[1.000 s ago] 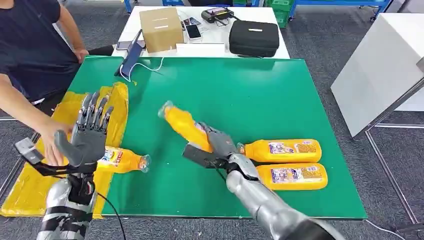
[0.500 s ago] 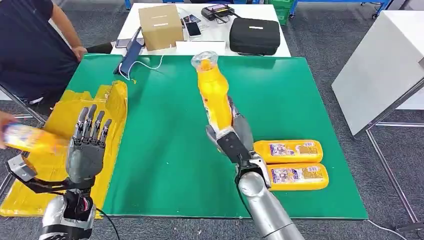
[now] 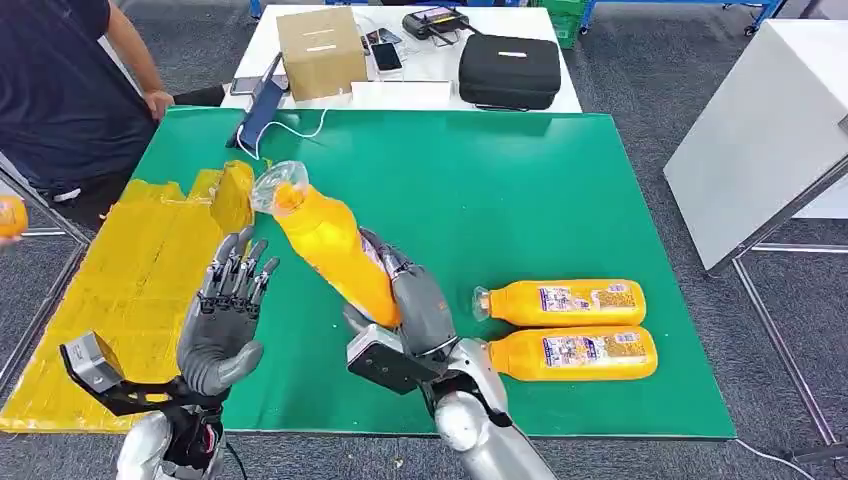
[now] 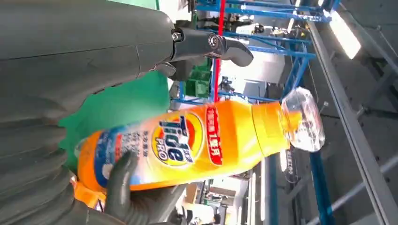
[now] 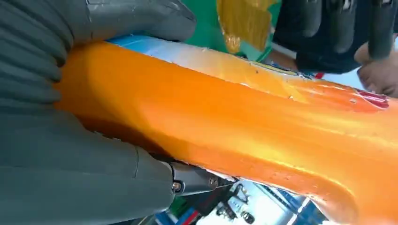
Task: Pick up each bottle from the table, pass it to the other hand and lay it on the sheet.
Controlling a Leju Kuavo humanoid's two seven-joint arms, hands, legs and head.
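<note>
At the far left edge a person (image 3: 60, 95) in a dark top stands beside the surface (image 3: 520, 190), and a blurred orange object shows at the picture's edge below. The yellow sheet (image 3: 120, 290) lies crumpled over the left end of the green surface. Just right of it the left robot hand (image 3: 225, 320) is raised, palm up and fingers spread wide, holding nothing — its fingertips near the bottle's cap end but not touching it. The held bottle (image 3: 330, 255) is orange with a clear cap, tilted so the cap points up and toward the sheet; the left wrist view shows its Tide Pro label. The right robot hand (image 3: 410, 310) grips the bottle around its base end, thumb on one side and fingers wrapped on the other, lifted above the surface. Further right, two more bottles (image 3: 570, 325) lie flat side by side, touching, caps pointing left. Beyond the green surface, a white table (image 3: 420, 95) carries a cardboard box (image 3: 320, 55) and a black case (image 3: 508, 72).
</note>
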